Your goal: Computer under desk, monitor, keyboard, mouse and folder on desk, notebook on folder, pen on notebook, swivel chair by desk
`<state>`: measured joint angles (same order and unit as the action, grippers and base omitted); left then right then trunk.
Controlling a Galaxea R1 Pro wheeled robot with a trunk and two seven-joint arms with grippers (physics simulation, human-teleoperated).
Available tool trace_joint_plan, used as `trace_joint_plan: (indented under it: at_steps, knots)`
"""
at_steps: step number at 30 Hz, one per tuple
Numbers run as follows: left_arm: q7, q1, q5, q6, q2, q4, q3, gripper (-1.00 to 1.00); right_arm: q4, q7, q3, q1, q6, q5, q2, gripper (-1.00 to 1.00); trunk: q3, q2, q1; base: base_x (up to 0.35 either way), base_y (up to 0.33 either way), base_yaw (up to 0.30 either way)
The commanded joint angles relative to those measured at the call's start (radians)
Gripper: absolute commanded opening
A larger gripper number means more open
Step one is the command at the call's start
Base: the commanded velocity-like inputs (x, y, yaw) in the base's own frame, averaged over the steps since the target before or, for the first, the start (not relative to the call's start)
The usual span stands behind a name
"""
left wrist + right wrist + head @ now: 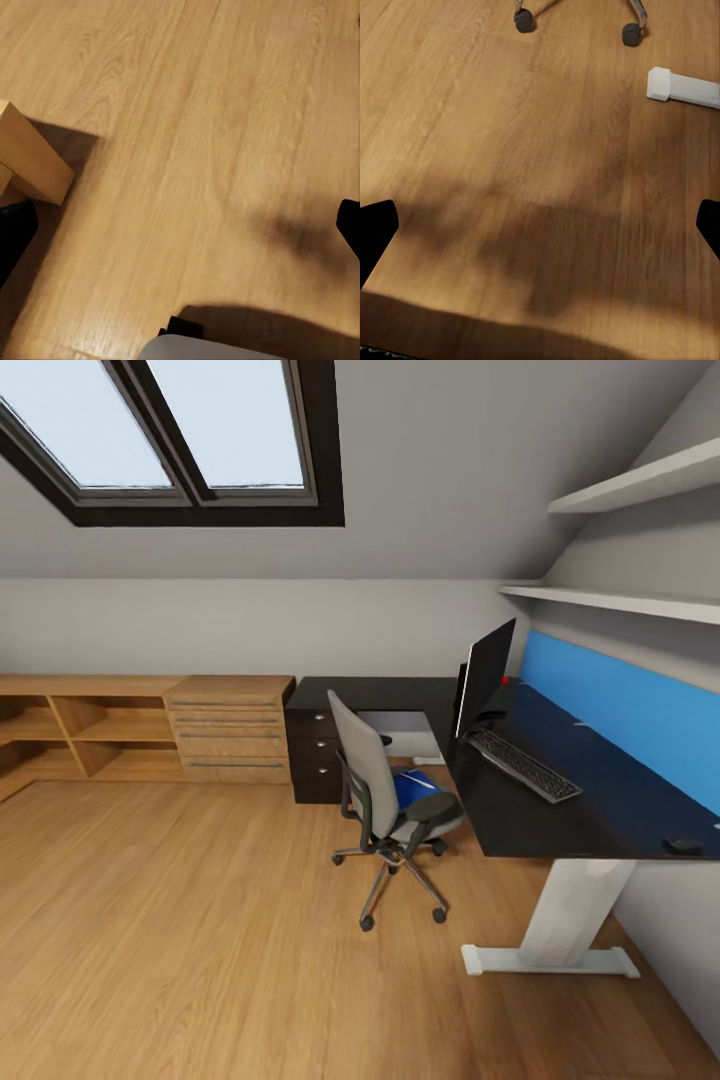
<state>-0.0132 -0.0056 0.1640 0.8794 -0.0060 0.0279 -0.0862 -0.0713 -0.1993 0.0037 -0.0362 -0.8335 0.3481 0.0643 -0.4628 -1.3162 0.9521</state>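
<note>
Already the monitor (484,676) and keyboard (524,764) sit side by side along the surface (600,810) toward its back corner. Meanwhile the folder (412,790) lies on the chair (385,805), parked just off the front edge. Both claws, left (180,225) and right (540,225), hang released over floor.

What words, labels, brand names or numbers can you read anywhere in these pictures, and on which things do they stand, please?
None can be read.
The keyboard: key markings too small to read.
The monitor: seen edge-on, no brand visible.
The folder on the swivel chair: plain blue, no label showing.
</note>
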Motion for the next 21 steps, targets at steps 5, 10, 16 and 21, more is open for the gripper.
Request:
trace_joint_plan:
  at_steps: [5,10,16,21]
  knots:
    - [-0.002,-0.001,-0.006,0.001,0.000,0.000,-0.009,1.00,0.001,-0.012,-0.004,-0.001,-0.005,0.009,-0.001,1.00,-0.017,-0.036,0.019,0.000,0.000,0.000]
    - [-0.002,-0.001,-0.006,0.001,0.000,0.000,-0.009,1.00,0.000,-0.012,-0.004,-0.001,-0.004,0.008,-0.001,1.00,-0.032,-0.071,0.038,0.000,0.000,0.000]
    - [-0.002,-0.001,-0.006,0.001,0.000,0.000,-0.009,1.00,-0.002,-0.012,-0.004,-0.001,-0.001,0.008,-0.001,1.00,-0.051,-0.113,0.061,0.000,0.000,0.000]
    - [-0.004,-0.001,-0.005,0.002,-0.001,0.000,-0.012,1.00,0.000,-0.012,-0.004,-0.001,0.000,0.008,0.000,1.00,-0.067,-0.148,0.081,0.000,0.000,0.000]
